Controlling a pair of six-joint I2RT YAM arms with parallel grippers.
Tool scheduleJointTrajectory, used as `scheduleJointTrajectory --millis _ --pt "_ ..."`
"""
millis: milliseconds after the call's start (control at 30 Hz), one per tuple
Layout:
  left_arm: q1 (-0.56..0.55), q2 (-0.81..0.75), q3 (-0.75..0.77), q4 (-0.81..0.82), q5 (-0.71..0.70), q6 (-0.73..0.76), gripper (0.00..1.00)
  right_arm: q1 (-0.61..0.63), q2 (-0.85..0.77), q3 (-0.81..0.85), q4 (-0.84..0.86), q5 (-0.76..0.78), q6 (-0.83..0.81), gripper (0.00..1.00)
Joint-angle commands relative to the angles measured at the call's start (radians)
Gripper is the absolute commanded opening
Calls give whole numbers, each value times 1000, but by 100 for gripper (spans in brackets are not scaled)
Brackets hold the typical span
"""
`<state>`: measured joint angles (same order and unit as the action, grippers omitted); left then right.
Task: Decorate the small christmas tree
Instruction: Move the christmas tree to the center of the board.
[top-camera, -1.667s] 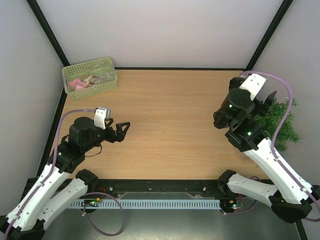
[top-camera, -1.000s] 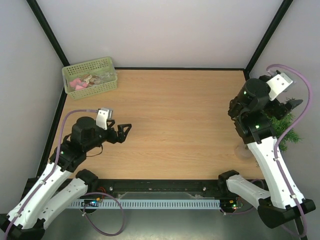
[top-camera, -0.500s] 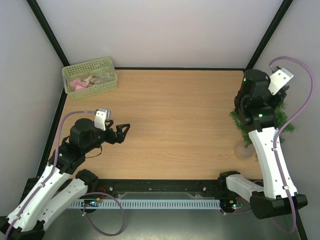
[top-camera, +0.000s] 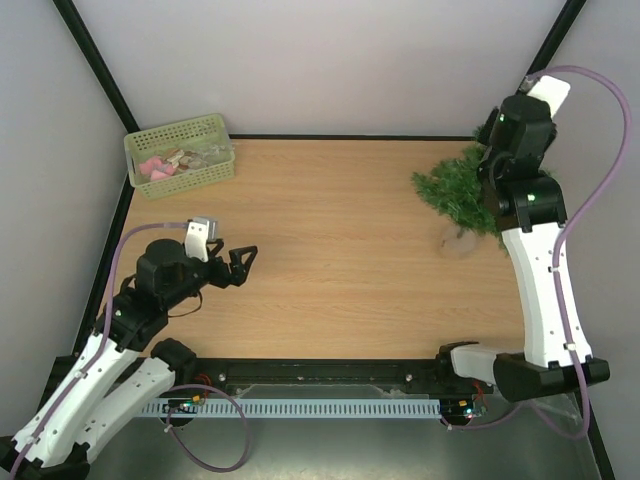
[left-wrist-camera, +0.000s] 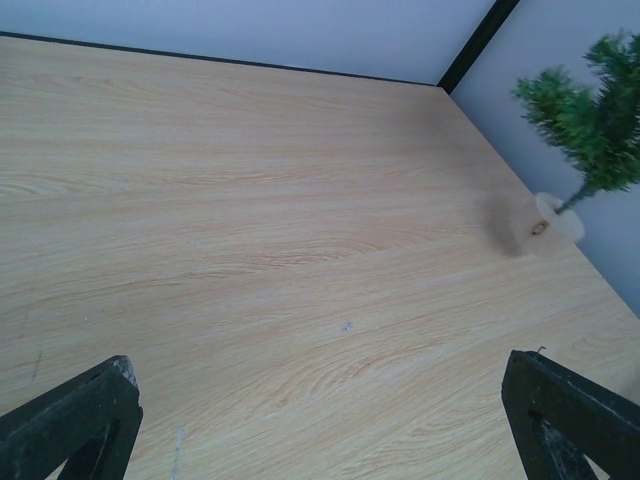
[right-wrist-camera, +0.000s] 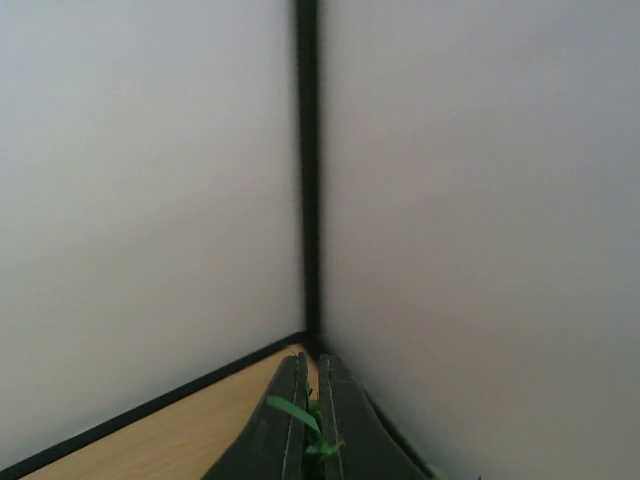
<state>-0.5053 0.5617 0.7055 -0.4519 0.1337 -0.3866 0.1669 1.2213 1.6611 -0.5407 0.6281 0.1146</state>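
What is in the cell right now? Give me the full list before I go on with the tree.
small christmas tree: one, dark green with a pale round base, far right of the table, needles pinched in the right claw
basket: one, pale green, far left corner of the table
ornaments: several, pink and others too small to tell, inside the basket
table: one, light wood
frame posts: black, at the enclosure's corners
left arm: one, white and black, near left
right arm: one, white and black, reaching up the right side
left claw: black, open, over bare table, holding nothing
right claw: black, shut on the tree
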Motion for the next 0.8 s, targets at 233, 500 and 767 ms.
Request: scheduleJointTrajectory --millis 233,500,767 --pt "5 -36 -12 8 -29 -11 100 2 99 48 251 -567 28 2" --pt "5 -49 -15 10 -31 -13 100 2 148 -10 320 -698 66 2" --pt "5 -48 -14 7 -41 -17 100 31 171 -67 371 -878 72 2"
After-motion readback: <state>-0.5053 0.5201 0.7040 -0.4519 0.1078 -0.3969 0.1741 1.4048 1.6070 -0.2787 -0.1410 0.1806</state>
